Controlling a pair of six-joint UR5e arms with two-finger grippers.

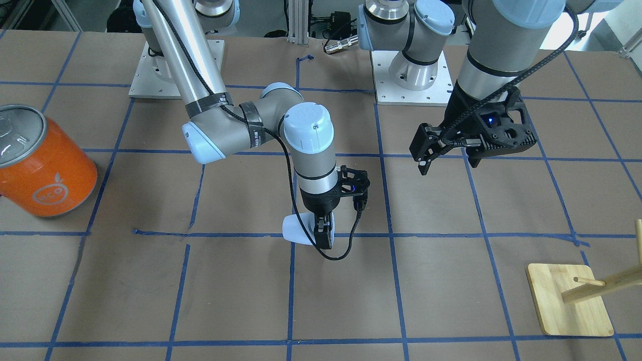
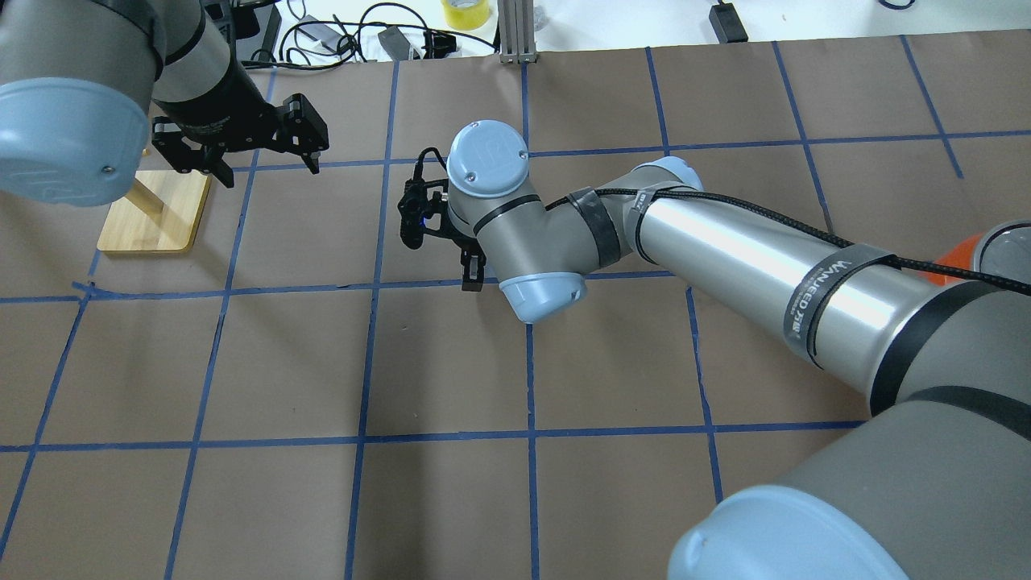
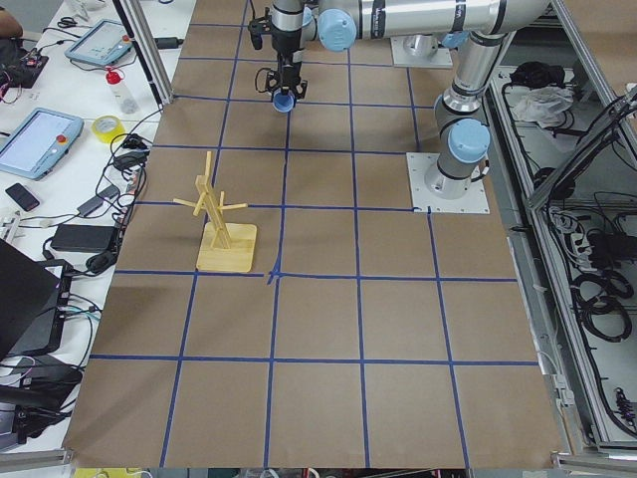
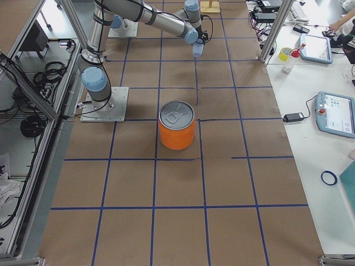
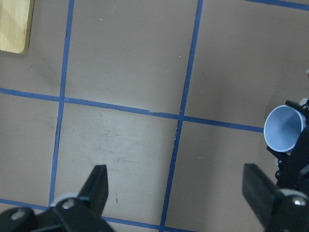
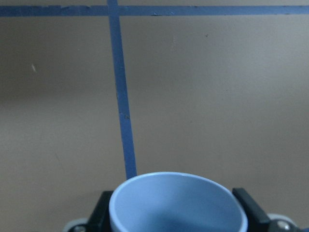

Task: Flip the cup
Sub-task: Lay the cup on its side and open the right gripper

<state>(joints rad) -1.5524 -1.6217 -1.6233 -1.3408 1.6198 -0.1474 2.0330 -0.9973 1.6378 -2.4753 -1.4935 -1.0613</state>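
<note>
The small pale blue-white cup (image 1: 299,229) is clamped between the fingers of my right gripper (image 1: 324,233) near the table's middle. It is tipped on its side in the front view. In the right wrist view the cup's open mouth (image 6: 177,205) shows between the two fingers (image 6: 246,209). The left wrist view shows the cup's mouth (image 5: 285,129) at the right edge. The overhead view hides the cup under the right wrist. My left gripper (image 1: 447,160) hangs open and empty above the table, apart from the cup; it also shows in the overhead view (image 2: 266,165).
A big orange can with a silver lid (image 1: 42,160) stands upright at the table's end on my right. A wooden peg stand (image 1: 569,301) stands on my left, near the left gripper. Blue tape lines grid the brown table.
</note>
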